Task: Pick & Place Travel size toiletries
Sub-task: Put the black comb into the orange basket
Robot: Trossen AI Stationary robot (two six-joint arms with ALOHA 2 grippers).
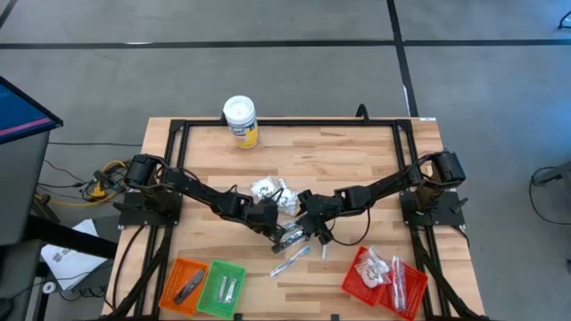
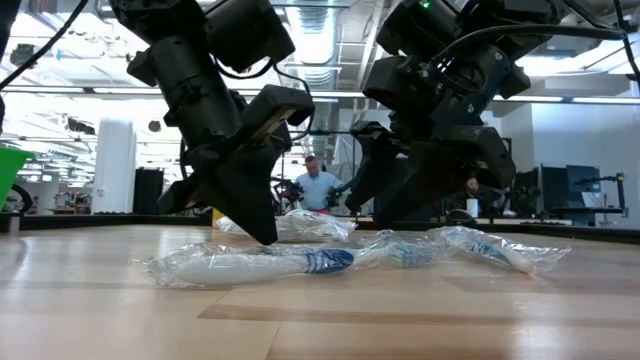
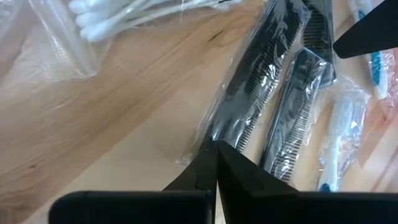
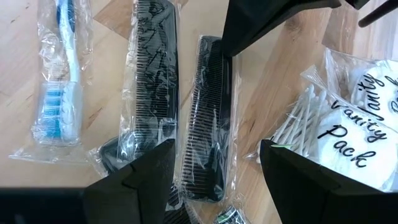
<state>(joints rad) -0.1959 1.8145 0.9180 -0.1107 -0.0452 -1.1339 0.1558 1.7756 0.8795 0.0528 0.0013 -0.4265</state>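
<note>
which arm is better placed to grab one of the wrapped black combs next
Right: the right claw is open and straddles a wrapped comb. The left claw is shut, its tips at another comb's wrapper edge.

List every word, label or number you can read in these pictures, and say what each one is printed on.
"Vanity Pack": on a white sachet beside the cotton swabs.
"Vanity", partly cut off: on a second white sachet behind it.
Label on the yellow canister: too small to read.
Nothing else is readable.

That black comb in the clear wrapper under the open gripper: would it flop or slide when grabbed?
The comb looks like rigid plastic, so it probably stays straight. Its glossy, loose wrapper may slip between the right gripper fingers. It lies flat and thin on the table, so it likely won't roll but may skid if nudged.
</note>
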